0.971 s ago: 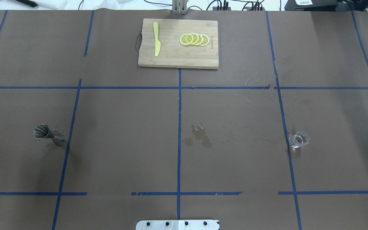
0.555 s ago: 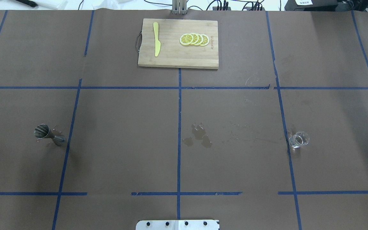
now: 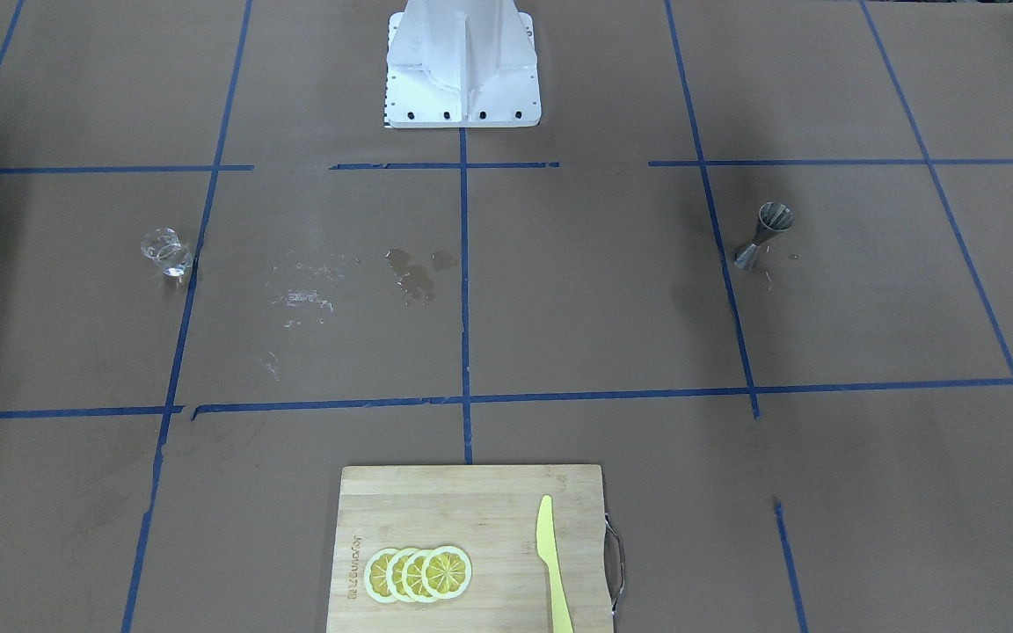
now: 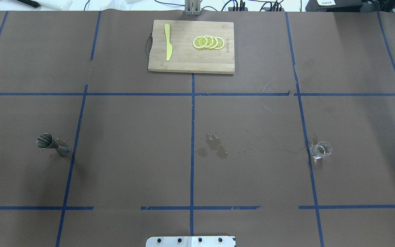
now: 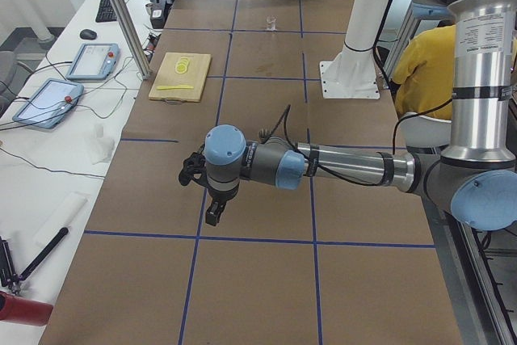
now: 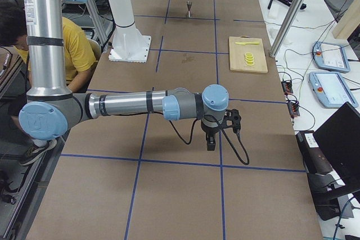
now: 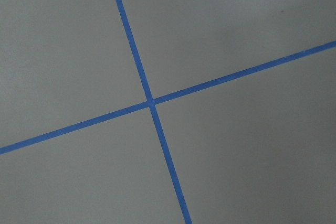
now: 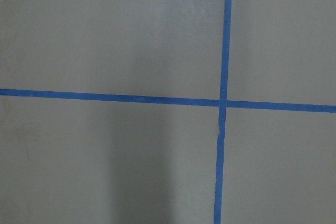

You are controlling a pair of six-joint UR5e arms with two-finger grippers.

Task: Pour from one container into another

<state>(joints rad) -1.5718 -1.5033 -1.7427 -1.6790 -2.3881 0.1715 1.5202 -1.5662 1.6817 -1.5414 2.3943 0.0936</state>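
Observation:
The clear glass cup (image 4: pixel 320 150) stands upright on the brown paper at the right, also seen in the front-facing view (image 3: pixel 165 251). The steel jigger (image 4: pixel 51 145) stands at the left, also far off in the exterior right view (image 6: pixel 189 9). Both arms hang over the table's far ends, outside the overhead view. The left gripper (image 5: pixel 212 214) points down over a tape line, far from the jigger. The right gripper (image 6: pixel 211 143) hangs likewise, far from the cup. I cannot tell whether either is open or shut. The wrist views show only paper and crossing blue tape.
A wooden cutting board (image 4: pixel 183 61) with lemon slices (image 4: pixel 208 42) and a yellow knife (image 4: pixel 167 42) lies at the far middle. Wet patches (image 4: pixel 214 145) mark the paper between cup and jigger. A person in a yellow shirt (image 6: pixel 79 49) sits behind the robot base (image 3: pixel 462 61).

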